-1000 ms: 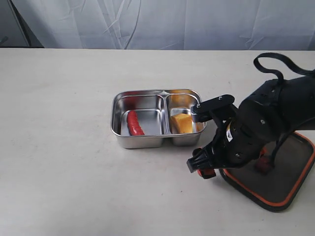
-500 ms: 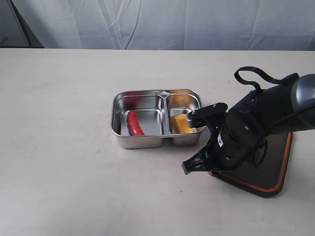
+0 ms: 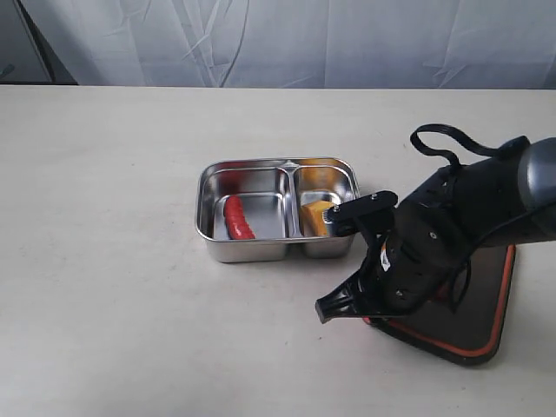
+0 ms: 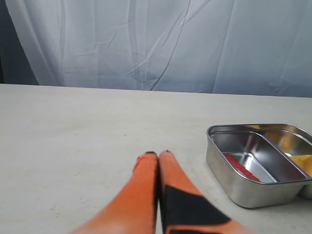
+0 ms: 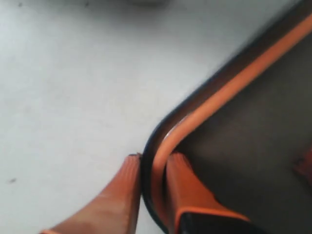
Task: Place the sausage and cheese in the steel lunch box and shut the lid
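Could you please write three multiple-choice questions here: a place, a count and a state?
1. The sausage lies in the steel lunch box's: A) larger compartment B) smaller compartment C) neither
2. How many compartments has it? A) one B) two C) three
3. The lid is: A) on the box B) off it, rim in the right claw C) under the box
Answers: 1 A, it lies in the wider side; 2 B, one divider; 3 B, fingers straddle its rim.

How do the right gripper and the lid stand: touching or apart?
Touching. The right wrist view shows the right gripper clamped on the rim of the lid, one finger each side, no gap.
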